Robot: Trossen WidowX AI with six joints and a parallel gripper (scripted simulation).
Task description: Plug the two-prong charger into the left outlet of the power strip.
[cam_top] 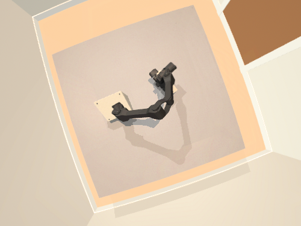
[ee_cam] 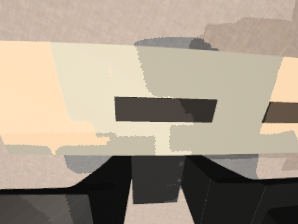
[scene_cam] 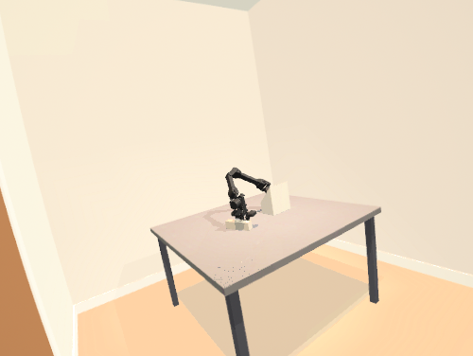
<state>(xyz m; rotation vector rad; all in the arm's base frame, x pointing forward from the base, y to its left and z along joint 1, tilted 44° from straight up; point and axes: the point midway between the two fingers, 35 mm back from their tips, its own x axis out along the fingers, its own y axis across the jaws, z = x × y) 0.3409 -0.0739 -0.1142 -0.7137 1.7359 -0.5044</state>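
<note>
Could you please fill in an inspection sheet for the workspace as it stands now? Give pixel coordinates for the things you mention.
Surface: pinkish-grey table top (cam_top: 90, 156) (scene_cam: 303, 227) on dark legs; small dark specks near one corner in the exterior view.
Power strip: pale strip (scene_cam: 232, 224) (ee_cam: 90, 90) lying on the table under the gripper, two dark slots showing in the wrist view.
Charger: dark block (ee_cam: 156, 182) between the fingers, most likely the charger; prongs not visible.
Gripper: closed on that dark block (ee_cam: 156, 167), right beside the strip.
Arm mount: pale block (cam_top: 105, 105) (scene_cam: 281, 199) with the arm's base at its edge.
Clutter: nothing seen.
Cables: nothing seen.
Surroundings: plain pale walls (scene_cam: 142, 95), orange-toned floor (scene_cam: 113, 327).
</note>
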